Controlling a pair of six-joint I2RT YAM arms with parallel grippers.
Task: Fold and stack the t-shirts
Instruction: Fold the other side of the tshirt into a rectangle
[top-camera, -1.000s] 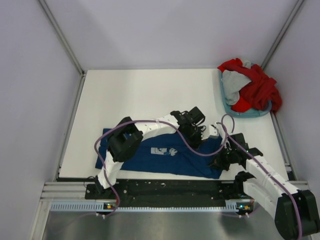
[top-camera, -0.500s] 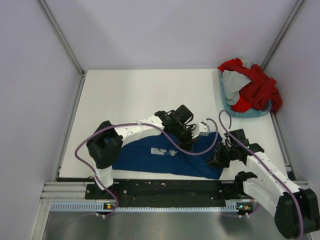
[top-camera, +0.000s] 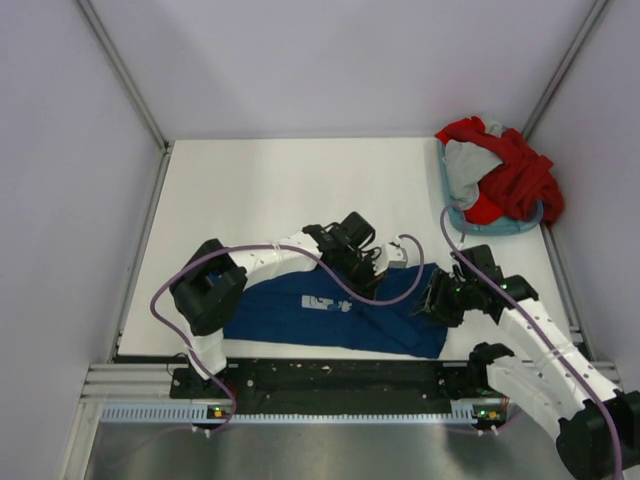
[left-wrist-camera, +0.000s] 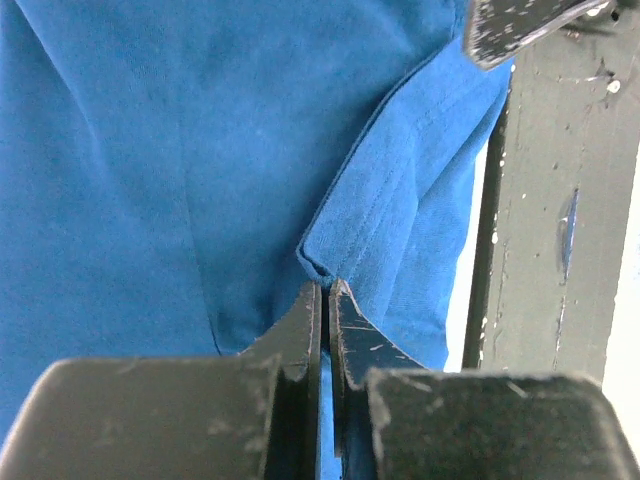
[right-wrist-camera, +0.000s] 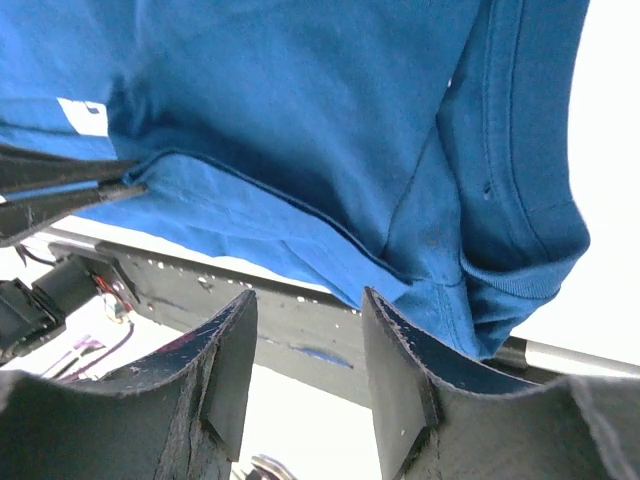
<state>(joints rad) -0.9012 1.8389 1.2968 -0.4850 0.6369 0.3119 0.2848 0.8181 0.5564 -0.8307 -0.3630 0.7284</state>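
The left gripper (left-wrist-camera: 324, 292) has its two black fingers pressed tight together, nipping a small fold of the navy t-shirt (top-camera: 300, 318) right at a hemmed edge, and the cloth peaks up where it is caught. Seen from above, this gripper sits over the far right part of the shirt, its arm reaching across from the left base. The right gripper (right-wrist-camera: 305, 315) stands spread, its fingers (right-wrist-camera: 228, 372) apart with nothing between them. The blue cloth lies just beyond the tips, a seamed edge bunched at one corner. From overhead it is at the shirt's right end, close beside the left gripper.

The shirt lies along the near side of the white table (top-camera: 270, 185), mostly flat but rumpled toward the right, with its pale print (top-camera: 326, 302) facing up near the middle. Its near hem runs beside the black rail (top-camera: 330, 375) where the arms are bolted.

Off in the far right corner sits the light blue basket (top-camera: 458, 215), well apart from the navy shirt. It is heaped full: red cloth (top-camera: 520, 180) spills over the rim on the far and right sides, and a grey t-shirt (top-camera: 466, 165) is tucked in on the left against the red. I cannot tell whether the red is one shirt or several.
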